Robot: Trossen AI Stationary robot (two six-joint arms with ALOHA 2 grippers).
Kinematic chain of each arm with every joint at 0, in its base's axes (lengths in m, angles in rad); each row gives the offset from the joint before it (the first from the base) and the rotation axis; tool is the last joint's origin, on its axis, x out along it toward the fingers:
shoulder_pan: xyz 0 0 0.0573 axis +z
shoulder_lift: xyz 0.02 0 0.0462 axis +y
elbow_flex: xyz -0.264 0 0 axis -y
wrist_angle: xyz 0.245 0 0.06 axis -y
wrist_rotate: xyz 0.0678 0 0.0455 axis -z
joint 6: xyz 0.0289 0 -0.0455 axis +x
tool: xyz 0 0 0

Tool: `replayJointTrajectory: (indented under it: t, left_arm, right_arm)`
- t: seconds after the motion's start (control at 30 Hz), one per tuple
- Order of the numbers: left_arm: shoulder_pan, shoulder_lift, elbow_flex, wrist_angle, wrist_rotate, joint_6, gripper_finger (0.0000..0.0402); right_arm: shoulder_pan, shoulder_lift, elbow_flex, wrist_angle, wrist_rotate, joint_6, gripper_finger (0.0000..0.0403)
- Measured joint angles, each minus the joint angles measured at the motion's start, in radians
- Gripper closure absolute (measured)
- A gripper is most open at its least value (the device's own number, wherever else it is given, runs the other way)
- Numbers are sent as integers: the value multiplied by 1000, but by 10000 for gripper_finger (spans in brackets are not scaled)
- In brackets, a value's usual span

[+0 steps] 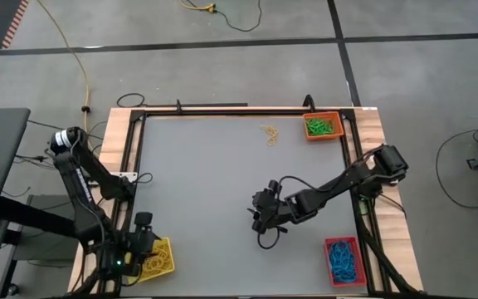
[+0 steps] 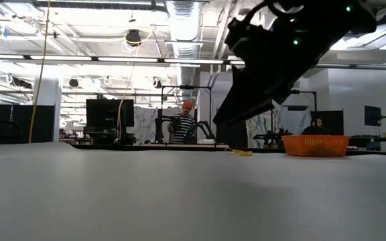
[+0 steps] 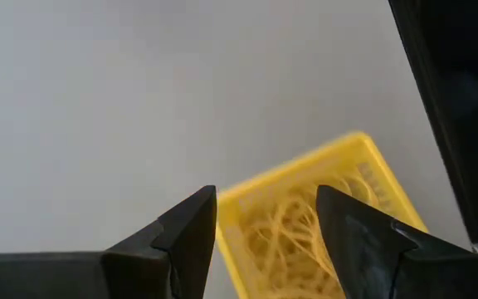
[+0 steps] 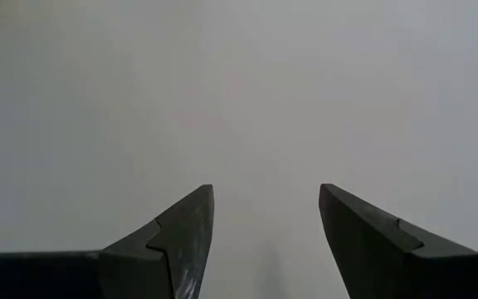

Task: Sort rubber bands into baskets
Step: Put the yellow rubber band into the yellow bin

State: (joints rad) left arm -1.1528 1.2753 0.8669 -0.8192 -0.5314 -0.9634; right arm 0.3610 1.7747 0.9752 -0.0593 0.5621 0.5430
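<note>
A yellow basket (image 1: 158, 259) with yellow rubber bands (image 3: 293, 237) stands at the table's near left corner. My left gripper (image 3: 265, 218) is open and empty just above it. An orange basket (image 1: 323, 126) with green bands (image 1: 322, 126) stands at the far right. A red basket (image 1: 343, 260) with blue bands (image 1: 343, 262) stands at the near right. A small heap of yellow bands (image 1: 270, 134) lies on the table near the far edge. My right gripper (image 4: 265, 214) is open and empty above bare table near the middle (image 1: 260, 220).
A dark frame (image 1: 222, 110) runs along the table's far edge and sides. Wooden strips (image 1: 380, 166) flank the grey mat. A yellow cable (image 1: 69, 50) lies on the floor beyond the table. People show far off in the room (image 2: 183, 127).
</note>
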Motion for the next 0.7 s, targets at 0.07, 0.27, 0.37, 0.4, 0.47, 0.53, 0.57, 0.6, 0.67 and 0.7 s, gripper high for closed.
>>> replayJointTrajectory:
  t: [0.07,0.27,0.37,0.4,0.47,0.53,0.57,0.6,0.67,0.7]
  left_arm:
    - [11,-13,0,0,-46,35,204]
    - [37,-32,0,5,-265,138,204]
    - [59,-32,-9,11,-431,160,204]
    - [71,-32,-19,13,-481,162,204]
    - [108,-31,-40,30,-547,172,204]
    - [151,-32,-64,78,-554,209,204]
    - [178,-31,-82,120,-542,238,204]
    - [205,-31,-102,179,-521,277,204]
    - [263,-31,-145,327,-464,382,204]
    - [292,-31,-169,404,-432,440,204]
  right_arm:
    - [-7,12,0,10,-1,0,155]
    - [-30,14,0,14,3,-8,155]
    - [-41,14,0,26,13,-34,155]
    - [-47,14,0,31,13,-43,155]
    - [-60,14,0,35,13,-55,155]
    - [-76,14,0,50,14,-73,155]
    - [-84,14,0,54,15,-79,155]
    - [-94,14,0,55,16,-83,155]
    - [-116,14,0,55,16,-100,155]
    - [-128,14,0,56,16,-107,155]
